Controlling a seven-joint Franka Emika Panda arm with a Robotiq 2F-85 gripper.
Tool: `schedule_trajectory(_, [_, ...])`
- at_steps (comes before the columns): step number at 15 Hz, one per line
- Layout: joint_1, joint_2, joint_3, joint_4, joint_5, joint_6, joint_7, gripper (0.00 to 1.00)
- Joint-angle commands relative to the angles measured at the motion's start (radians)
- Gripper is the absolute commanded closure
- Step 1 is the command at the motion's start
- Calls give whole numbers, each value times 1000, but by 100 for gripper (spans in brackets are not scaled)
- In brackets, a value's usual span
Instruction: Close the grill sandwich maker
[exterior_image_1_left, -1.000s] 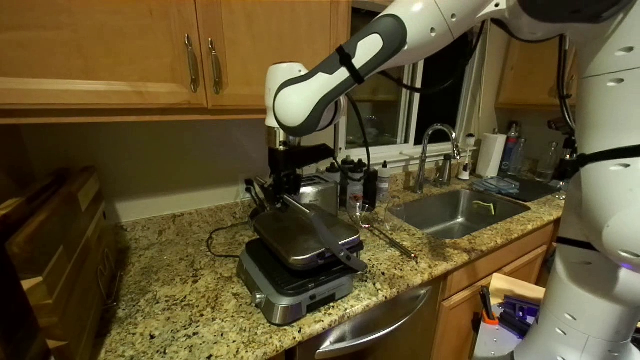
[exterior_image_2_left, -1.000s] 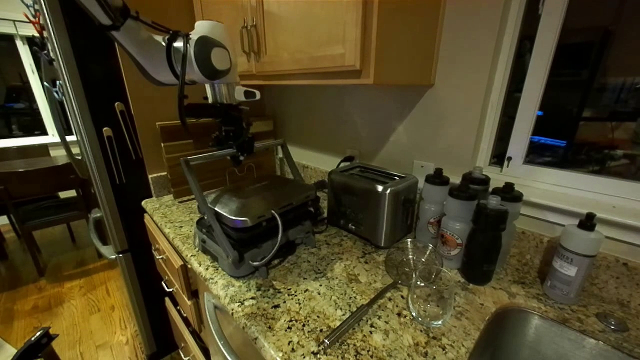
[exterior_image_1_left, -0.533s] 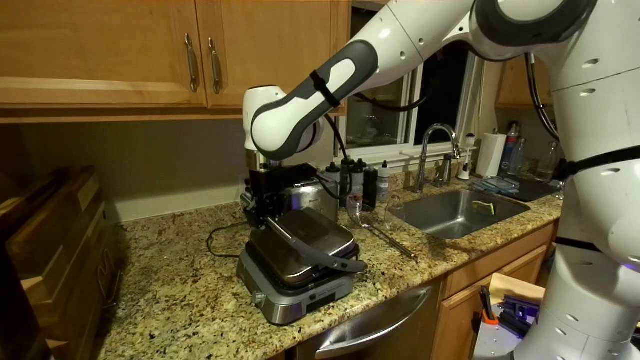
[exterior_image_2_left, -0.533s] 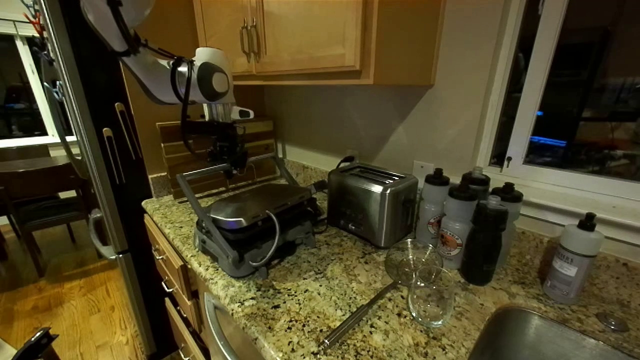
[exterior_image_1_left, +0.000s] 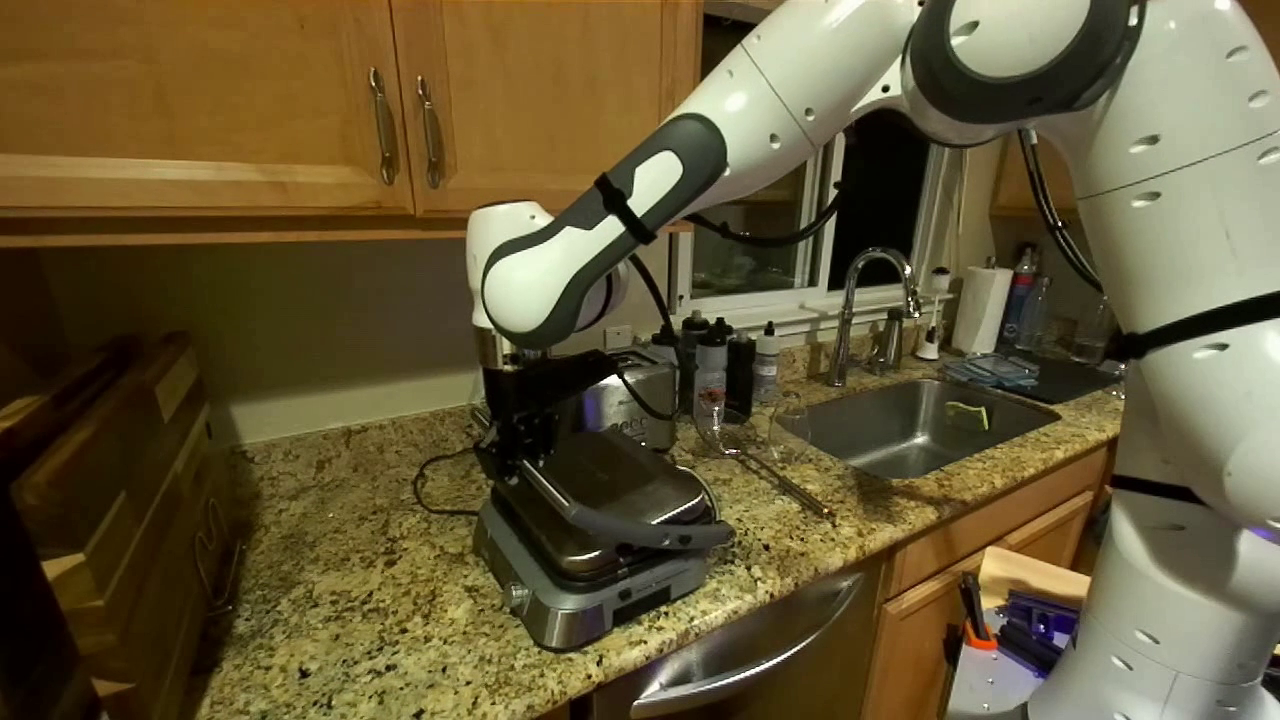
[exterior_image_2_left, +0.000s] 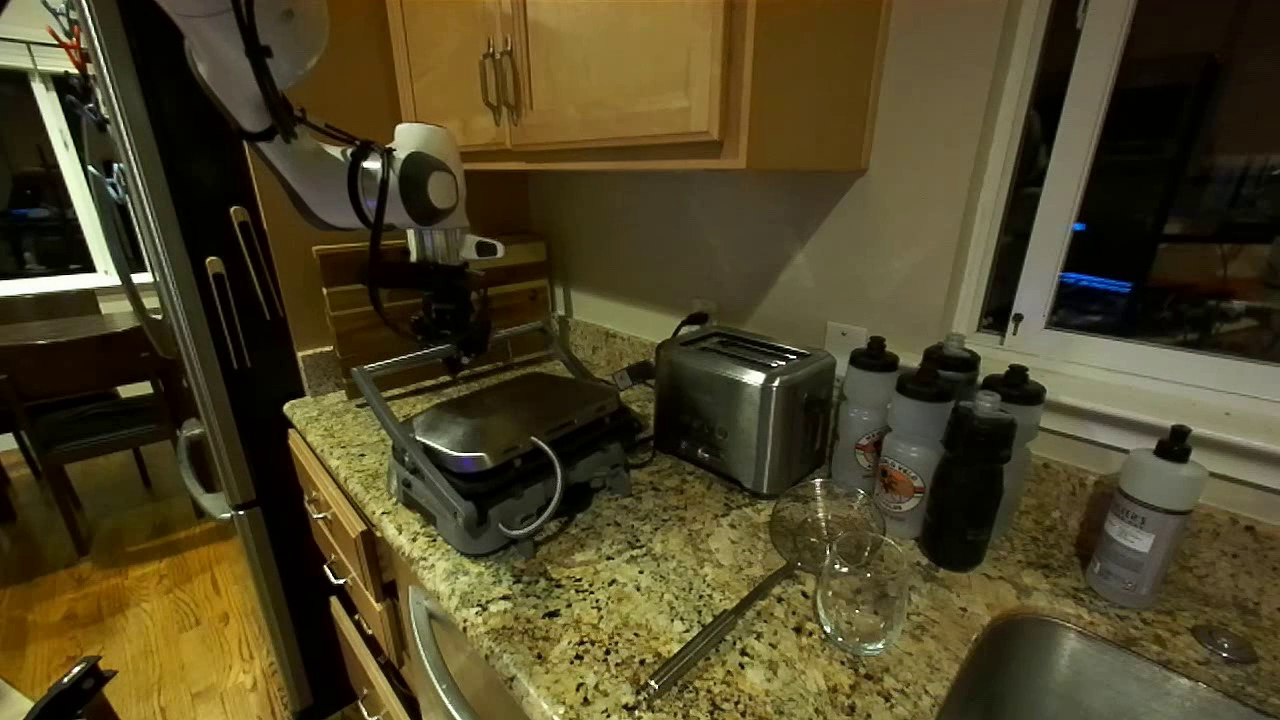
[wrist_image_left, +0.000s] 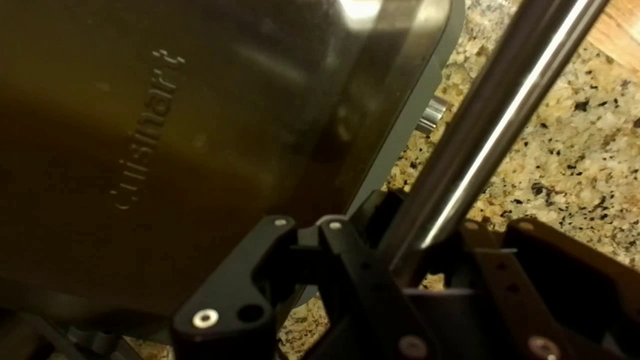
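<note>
The grill sandwich maker stands on the granite counter; its dark metal lid lies low over the grey base, with a narrow dark seam between them. Whether the plates touch cannot be seen. Above the lid in an exterior view, the side arms slope up to the bar handle. My gripper comes down from above around the middle of this bar. In the wrist view the shiny bar runs between the fingers of the gripper, which is shut on it; the fingertips are partly hidden. The lid's lettering shows beside them.
A steel toaster stands close beside the grill, with several bottles farther along. A long-handled strainer and a clear glass lie nearer the sink. Wooden boards stand opposite; wall cabinets hang above.
My gripper has come down together with the handle, swinging away from the sink side. The lid has sunk from a raised tilt to lie nearer the base, narrowing the gap.
</note>
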Motion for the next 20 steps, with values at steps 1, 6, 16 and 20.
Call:
schedule_trajectory(1, [17, 7, 7, 72, 10, -4, -35, 95])
schedule_trajectory(6, [9, 11, 9, 72, 28, 40, -37, 95])
schedule_trajectory(16, [-8, 113, -11, 138, 76, 35, -22, 95])
schedule_trajectory(20, [-8, 128, -21, 171, 72, 37, -18, 95])
